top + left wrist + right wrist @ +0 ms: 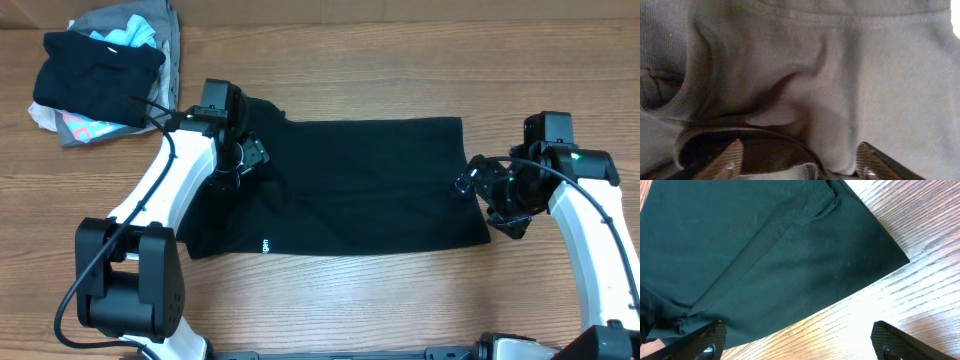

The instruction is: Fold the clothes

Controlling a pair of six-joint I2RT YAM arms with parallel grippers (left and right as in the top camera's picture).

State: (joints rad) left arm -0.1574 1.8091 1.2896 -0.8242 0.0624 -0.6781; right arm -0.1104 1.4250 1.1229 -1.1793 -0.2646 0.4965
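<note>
Left tool (799,156) apart over black T-shirt (370,185); right tool (797,334) apart; wood-grain table (400,60); garment heap (100,75) at corner.

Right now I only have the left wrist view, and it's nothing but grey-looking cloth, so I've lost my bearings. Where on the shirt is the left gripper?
Observer: The left gripper is over the left end of the T-shirt, near its far corner. The shirt lies spread across the table.
Operator: And the right arm?
Observer: The right gripper is at the opposite end, at the shirt's right edge, jaws wide apart and gripping nothing.
Operator: Anything else near me?
Observer: A heap of clothes sits at the table's far left corner, apart from the shirt.
</note>
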